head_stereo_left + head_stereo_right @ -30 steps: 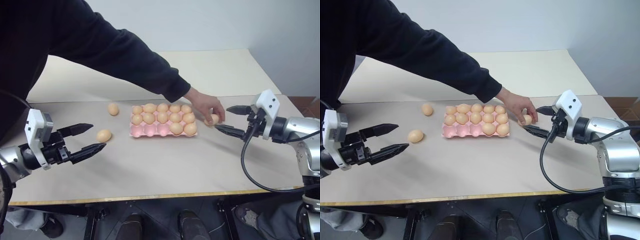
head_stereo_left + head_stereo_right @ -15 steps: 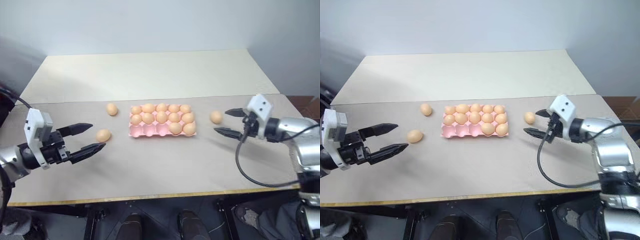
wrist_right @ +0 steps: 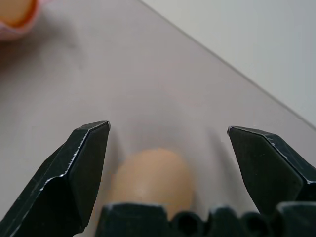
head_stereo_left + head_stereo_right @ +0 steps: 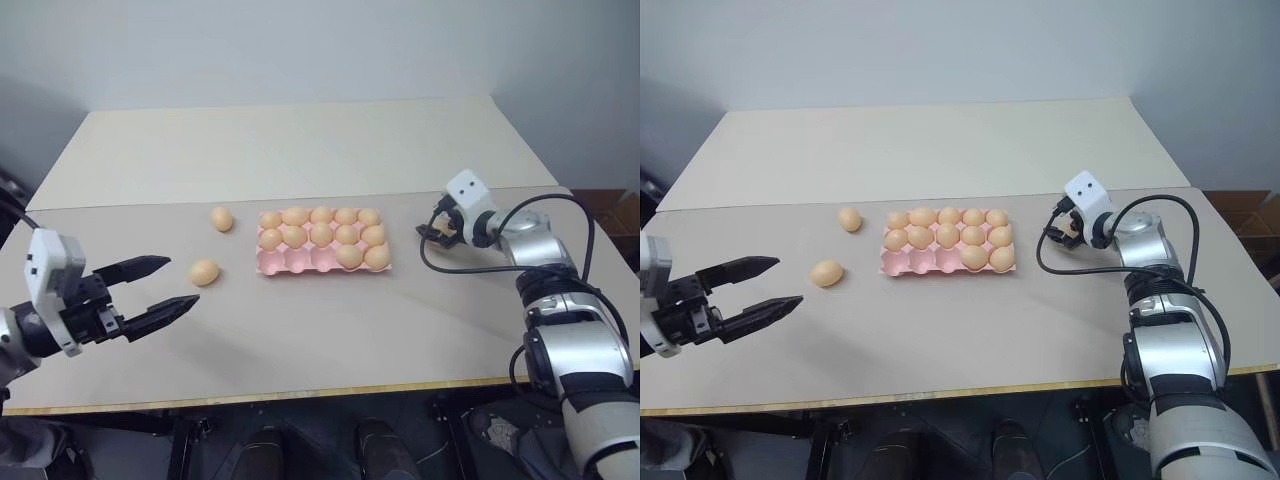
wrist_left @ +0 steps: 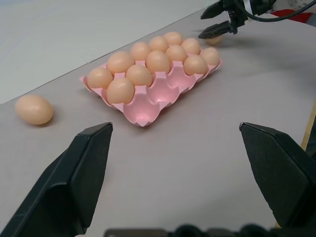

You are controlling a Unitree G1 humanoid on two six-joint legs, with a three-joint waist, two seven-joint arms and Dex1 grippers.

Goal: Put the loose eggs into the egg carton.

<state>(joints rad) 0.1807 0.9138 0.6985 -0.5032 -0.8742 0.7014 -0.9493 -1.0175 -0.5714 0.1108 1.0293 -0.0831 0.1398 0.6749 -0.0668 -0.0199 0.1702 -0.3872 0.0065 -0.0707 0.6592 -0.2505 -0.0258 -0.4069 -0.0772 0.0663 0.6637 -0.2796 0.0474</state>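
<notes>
Holding twelve eggs, egg carton (image 4: 300, 262); three loose eggs (image 4: 204, 272) outside.

Lab-like test room, bare beige tables (image 4: 300, 150), plain grey wall (image 4: 300, 50)

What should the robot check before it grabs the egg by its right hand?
1. Right gripper open: ok.
2. Egg sits between its fingers: ok.
3. Fingers already touching that egg: cannot tell.
4. Egg carton has free cups: ok, three in the near row.
5. Left gripper out of the way and open: ok.
6. Other loose eggs waiting on the table: ok, two left of the carton.
</notes>
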